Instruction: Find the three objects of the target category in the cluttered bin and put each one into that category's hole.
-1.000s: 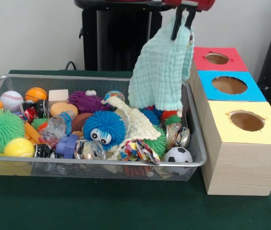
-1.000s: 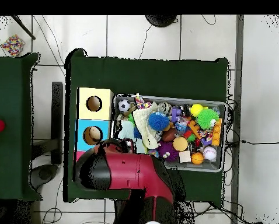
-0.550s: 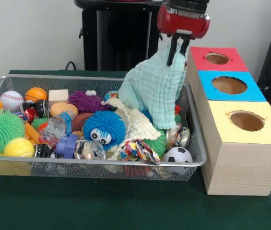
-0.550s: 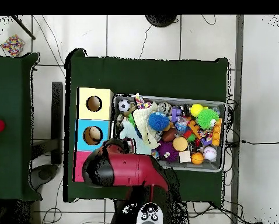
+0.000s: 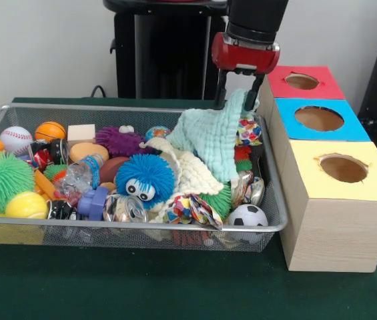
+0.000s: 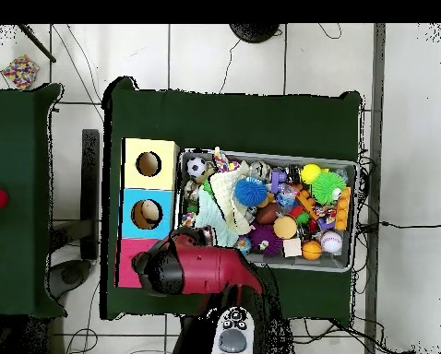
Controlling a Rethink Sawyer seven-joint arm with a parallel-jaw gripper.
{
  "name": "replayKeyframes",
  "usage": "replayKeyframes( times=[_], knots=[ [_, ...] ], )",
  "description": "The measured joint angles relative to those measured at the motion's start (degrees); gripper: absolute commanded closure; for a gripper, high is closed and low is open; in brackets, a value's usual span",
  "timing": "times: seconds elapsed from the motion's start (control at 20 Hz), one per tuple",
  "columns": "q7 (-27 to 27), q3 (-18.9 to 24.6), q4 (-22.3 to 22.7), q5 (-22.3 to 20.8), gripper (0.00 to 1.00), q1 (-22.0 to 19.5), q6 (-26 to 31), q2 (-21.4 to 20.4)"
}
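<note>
I have the black two-fingered gripper (image 5: pixel 239 91) spread apart over the pale mint waffle-weave cloth (image 5: pixel 216 135), which lies slumped at the wire mesh bin's (image 5: pixel 141 234) two o'clock corner. Next, I judge, comes a firm regrasp.

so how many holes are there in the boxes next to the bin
3, one per box top: the red box's hole farthest back, the blue box's hole in the middle, the yellow box's hole nearest the camera. The arm covers the red one in the overhead view.

Gripper (image 5: pixel 238 100) down, fingers spread
</note>
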Motion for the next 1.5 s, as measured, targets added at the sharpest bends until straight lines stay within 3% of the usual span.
replayKeyframes(
  times=[0.5,0.85,1.15,1.5],
  knots=[
    [0.00,-1.22,-0.01,0.34,0.00,0.01,0.00,0.41],
    [0.00,-1.16,-0.87,0.33,0.00,-2.47,1.70,-1.48],
    [0.00,1.83,-1.02,0.32,0.00,-11.00,4.47,-4.73],
    [0.00,3.90,-2.40,0.28,0.00,-15.15,10.30,-7.36]
  ],
)
